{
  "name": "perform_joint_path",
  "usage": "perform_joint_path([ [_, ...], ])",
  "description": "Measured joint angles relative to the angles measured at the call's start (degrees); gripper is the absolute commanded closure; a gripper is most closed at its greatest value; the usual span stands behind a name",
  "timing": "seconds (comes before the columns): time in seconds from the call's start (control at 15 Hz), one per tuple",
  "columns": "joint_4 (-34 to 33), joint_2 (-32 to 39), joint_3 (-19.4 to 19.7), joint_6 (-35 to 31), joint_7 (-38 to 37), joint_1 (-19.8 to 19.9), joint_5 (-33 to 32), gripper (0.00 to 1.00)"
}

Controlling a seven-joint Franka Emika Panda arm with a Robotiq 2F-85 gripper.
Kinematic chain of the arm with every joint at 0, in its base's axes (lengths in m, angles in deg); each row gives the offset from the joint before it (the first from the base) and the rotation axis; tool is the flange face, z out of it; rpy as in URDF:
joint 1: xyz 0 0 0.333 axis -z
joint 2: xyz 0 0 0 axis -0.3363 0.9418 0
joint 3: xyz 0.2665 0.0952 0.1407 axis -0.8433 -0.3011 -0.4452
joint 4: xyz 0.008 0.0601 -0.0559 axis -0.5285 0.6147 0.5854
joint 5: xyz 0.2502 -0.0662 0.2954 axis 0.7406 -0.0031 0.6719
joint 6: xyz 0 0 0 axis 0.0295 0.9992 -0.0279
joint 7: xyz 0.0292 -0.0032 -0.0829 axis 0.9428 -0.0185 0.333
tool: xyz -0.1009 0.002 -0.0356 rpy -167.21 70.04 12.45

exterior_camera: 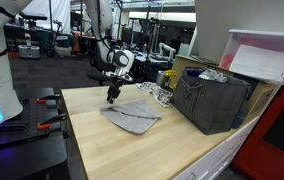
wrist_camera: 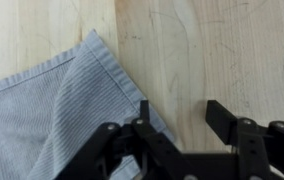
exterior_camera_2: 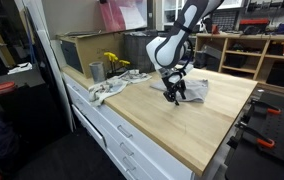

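The end effector (wrist_camera: 182, 112) is low over the table (wrist_camera: 212, 50), right at the edge of a gray towel (wrist_camera: 72, 110). Its jaws are open, with a gap between them. In the wrist view, 1 finger (wrist_camera: 142, 112) is over the towel's edge and the other finger (wrist_camera: 222, 118) is over bare wood. The towel's edge runs between the 2. I cannot tell if the fingers touch the towel. Nothing is held.

The towel lies flat on the table with a fold in it. In both exterior views the end effector (exterior_camera: 112, 95) (exterior_camera_2: 174, 93) points down at the side of the towel (exterior_camera: 132, 117) (exterior_camera_2: 196, 88).

The table (exterior_camera: 132, 150) (exterior_camera_2: 182, 130) is light wood.

A dark bin (exterior_camera: 217, 100) stands on the table, well apart from the towel. In an exterior view a metal cup (exterior_camera_2: 96, 71) stands near the table's far end. A white cloth (exterior_camera_2: 107, 90) lies crumpled just beside it. Both are well apart from the end effector.
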Motion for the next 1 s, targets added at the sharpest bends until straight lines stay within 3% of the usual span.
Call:
perform_joint_path([
  [0.07, -0.17, 0.0, 0.0, 0.0, 0.0, -0.18, 0.03, 0.65],
  [0.13, -0.33, 0.0, 0.0, 0.0, 0.0, -0.32, 0.03, 0.34],
  [0.27, -0.57, 0.02, 0.13, 0.0, 0.01, -0.47, -0.02, 0.38],
  [0.6, -0.53, 0.15, 1.33, 0.31, 0.15, -0.49, -0.52, 0.02],
  [0.8, -0.49, 0.45, 2.05, 0.68, 0.16, -0.5, -1.08, 0.0],
  [0.87, -0.57, 0.63, 2.3, 0.76, 0.18, -0.49, -1.37, 0.25],
  [1.0, -0.79, 1.04, 2.44, 0.81, 0.38, -0.58, -1.64, 0.25],
])
